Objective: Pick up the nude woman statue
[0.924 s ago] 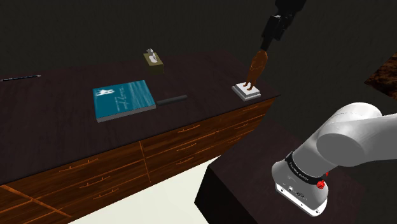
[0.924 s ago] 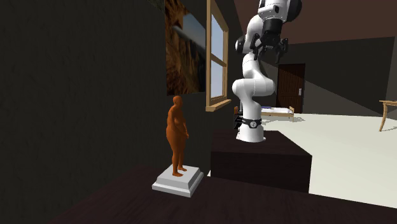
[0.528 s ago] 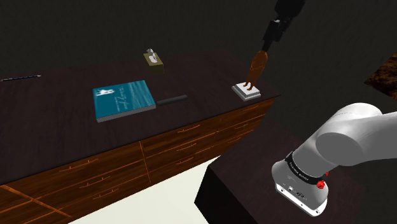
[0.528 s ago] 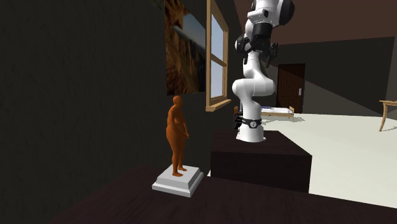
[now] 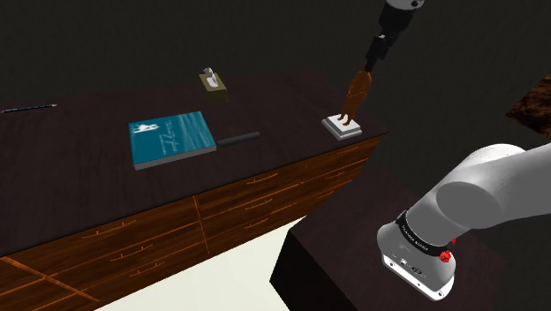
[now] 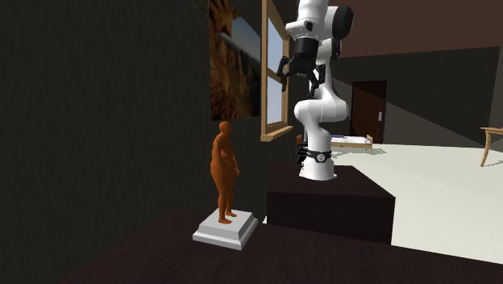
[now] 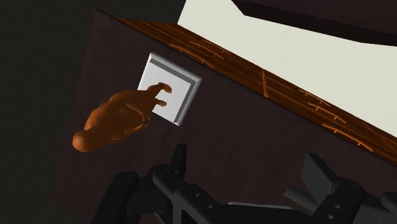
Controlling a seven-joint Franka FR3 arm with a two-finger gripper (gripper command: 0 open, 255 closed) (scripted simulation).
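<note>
Where tabletop (image 5: 88, 155) ends nearest the stand (image 5: 353, 256), found upright on white square plinth (image 5: 343, 129): orange-brown nude woman statue (image 5: 356, 92), feet on plinth. Just above its head in shoulder view, black pincer (image 5: 369, 64), pointing down. Read differently from second exterior view: pincer (image 6: 300, 77) high up on white arm (image 6: 321, 105), well apart from statue (image 6: 225, 169) and plinth (image 6: 230, 230), fingers spread, nothing pinched. Same in wrist view: pincer (image 7: 245, 159) spread, statue (image 7: 118, 121) off beside one finger (image 7: 177, 162), not between the two, no contact. Plinth (image 7: 180, 95) seen from above there, near tabletop (image 7: 242, 127) edge, with wooden drawer fronts (image 7: 305, 95) and pale floor (image 7: 267, 32) past it. Noted from shoulder view, further along tabletop: teal book (image 5: 172, 137); dark rod-like item (image 5: 238, 139) touching or just beside book, cannot tell which; small olive box (image 5: 212, 82) with pale bit on top. Noted from second exterior view, beyond statue: framed window (image 6: 276, 73), brown picture (image 6: 234, 64), dark door (image 6: 369, 109), low bed (image 6: 351, 143).
</note>
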